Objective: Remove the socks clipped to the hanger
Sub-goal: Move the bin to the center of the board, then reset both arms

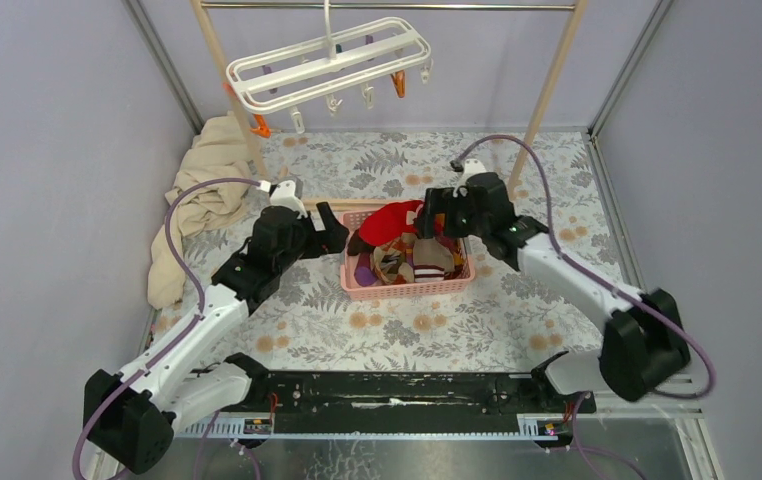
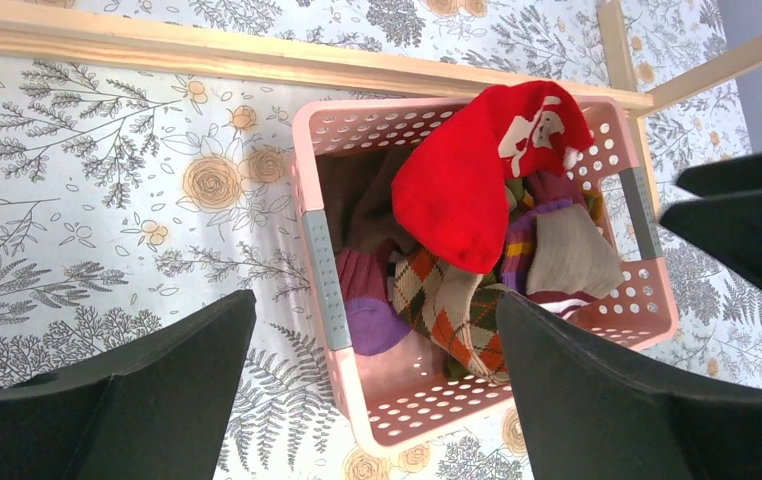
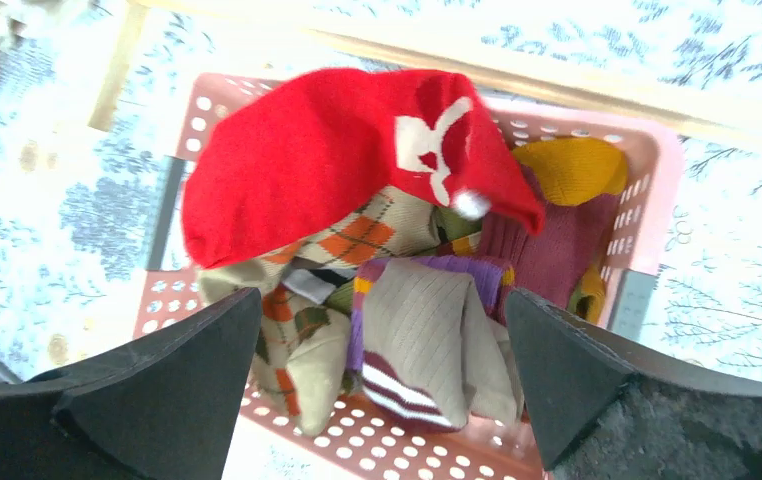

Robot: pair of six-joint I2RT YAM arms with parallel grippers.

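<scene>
Hanger (image 1: 329, 62): white frame, hooked on the metal rail (image 1: 387, 6) at the far side, tilted, with its small clips (image 1: 365, 96) dangling below.

Socks (image 1: 412, 258): all piled in the pink basket (image 1: 352, 278) at mid-desk. On top lies a red sock (image 3: 307, 160) with a white motif, draped toward the basket's far rim. Beneath it are an argyle sock (image 2: 447, 305), a beige sock with maroon stripes (image 3: 412, 330), a mustard one (image 3: 569, 165) and a maroon one (image 3: 547, 250).

Left fingers (image 2: 157, 400): spread wide, holding nothing, just left of the basket and above it.

Right fingers (image 3: 157, 400): spread wide, holding nothing, over the basket's right part, above the pile. Contact with the socks: cannot tell.

Desk (image 1: 517, 320): floral-print cover. A crumpled beige cloth (image 1: 202, 190) lies at the far left, against the wall.
</scene>
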